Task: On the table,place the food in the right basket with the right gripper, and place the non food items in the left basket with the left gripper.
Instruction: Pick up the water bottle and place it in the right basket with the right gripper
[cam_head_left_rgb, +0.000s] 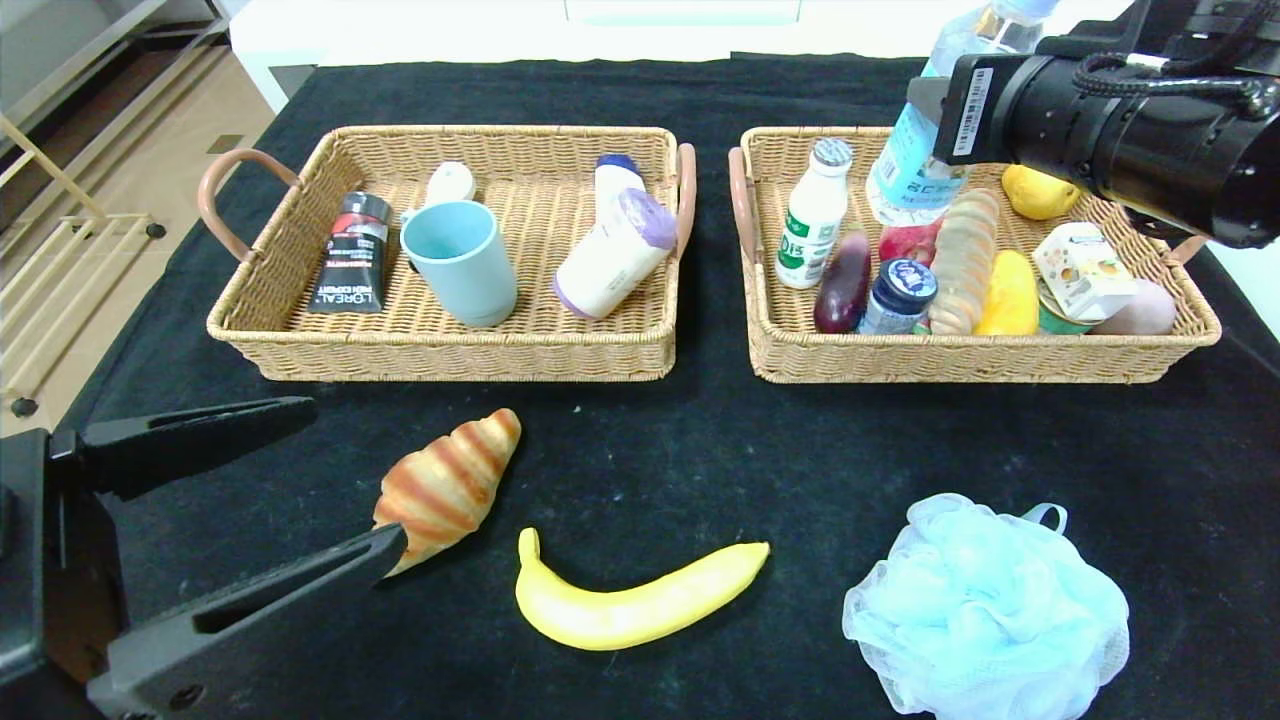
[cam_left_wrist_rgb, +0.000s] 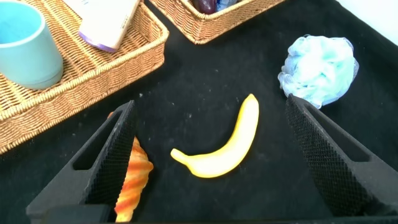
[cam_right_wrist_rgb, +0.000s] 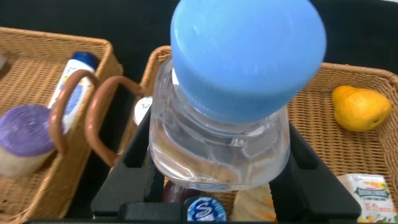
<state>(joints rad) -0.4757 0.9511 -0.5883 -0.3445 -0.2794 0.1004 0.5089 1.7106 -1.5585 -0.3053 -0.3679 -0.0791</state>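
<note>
My right gripper (cam_head_left_rgb: 925, 110) is shut on a clear water bottle (cam_head_left_rgb: 915, 165) with a blue cap (cam_right_wrist_rgb: 249, 53). It holds the bottle tilted above the back of the right basket (cam_head_left_rgb: 960, 362), and its jaws flank the bottle's body (cam_right_wrist_rgb: 217, 168). My left gripper (cam_head_left_rgb: 355, 472) is open and empty at the front left, with one finger beside the croissant (cam_head_left_rgb: 450, 485). A banana (cam_head_left_rgb: 640, 600) and a pale blue bath pouf (cam_head_left_rgb: 985, 610) lie on the black cloth. In the left wrist view the banana (cam_left_wrist_rgb: 227, 149) lies between the open fingers (cam_left_wrist_rgb: 208, 109), with the croissant (cam_left_wrist_rgb: 134, 180) at one finger and the pouf (cam_left_wrist_rgb: 318, 68) farther off.
The left basket (cam_head_left_rgb: 440, 345) holds a black tube (cam_head_left_rgb: 350, 255), a teal cup (cam_head_left_rgb: 462, 260) and a white bottle with a purple cap (cam_head_left_rgb: 612, 255). The right basket holds several foods and drinks, packed close. Pink handles (cam_head_left_rgb: 685, 195) face the gap between the baskets.
</note>
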